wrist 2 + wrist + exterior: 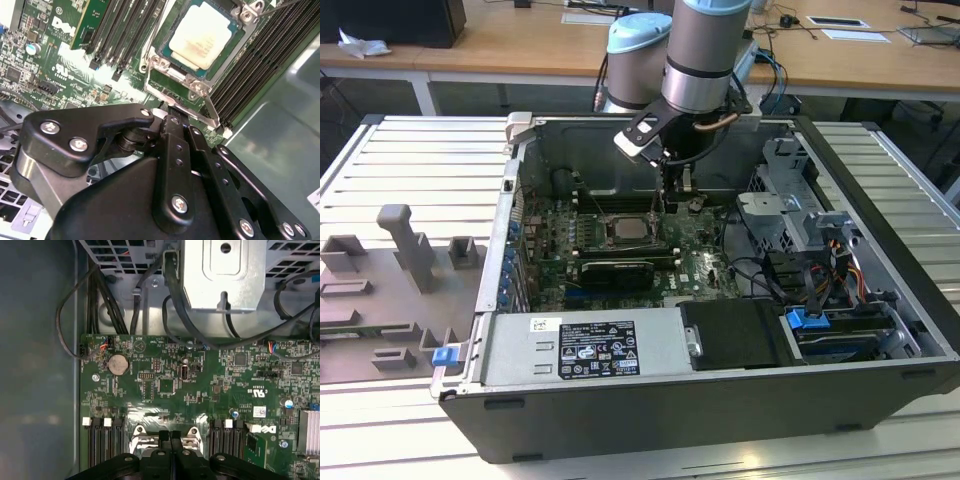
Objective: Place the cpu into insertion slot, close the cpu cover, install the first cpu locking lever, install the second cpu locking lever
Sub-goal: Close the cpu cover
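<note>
My gripper (170, 436) fingers sit pressed together, nothing seen btwn them, tips just above the insertion slot (159, 64) rim. Second wrist view gives me the cpu (202, 35) seated in it, pale face up; first wrist view gives the coin cell (118, 363) on the green board (200, 390), w/ black cables (107, 305) beyond.

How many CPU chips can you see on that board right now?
1. The cpu sits face up in the insertion slot, just ahead of the gripper. The arm hides some board, so another may be hidden.
</note>
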You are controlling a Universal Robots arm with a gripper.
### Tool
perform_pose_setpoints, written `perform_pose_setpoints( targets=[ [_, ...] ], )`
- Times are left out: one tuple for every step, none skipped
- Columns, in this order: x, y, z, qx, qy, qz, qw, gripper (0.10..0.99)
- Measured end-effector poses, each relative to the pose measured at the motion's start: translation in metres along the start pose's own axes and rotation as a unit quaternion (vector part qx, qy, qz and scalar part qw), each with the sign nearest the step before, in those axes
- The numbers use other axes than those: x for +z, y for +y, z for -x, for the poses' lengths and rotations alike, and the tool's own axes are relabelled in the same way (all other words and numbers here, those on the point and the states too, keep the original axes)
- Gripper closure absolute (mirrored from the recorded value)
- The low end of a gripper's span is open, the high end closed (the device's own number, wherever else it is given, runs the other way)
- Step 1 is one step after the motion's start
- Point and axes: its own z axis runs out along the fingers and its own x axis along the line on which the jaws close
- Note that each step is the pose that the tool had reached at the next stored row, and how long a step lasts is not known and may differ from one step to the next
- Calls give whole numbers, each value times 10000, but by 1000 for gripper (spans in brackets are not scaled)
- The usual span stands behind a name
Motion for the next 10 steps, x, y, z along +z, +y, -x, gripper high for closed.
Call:
perform_pose_setpoints(
  targets=[
    [1,-11,0,0,0,0,10000,980],
    [2,-32,-1,0,0,0,10000,980],
    [3,-54,-1,0,0,0,10000,980],
    [4,-69,-1,0,0,0,10000,980],
    [5,-93,-2,0,0,0,10000,980],
    [6,-111,-2,0,0,0,10000,980],
    [6,-128,-2,0,0,0,10000,980],
    [7,-152,-3,0,0,0,10000,980],
    [8,-167,-3,0,0,0,10000,980],
    [10,-197,-4,0,0,0,10000,980]
  ],
)
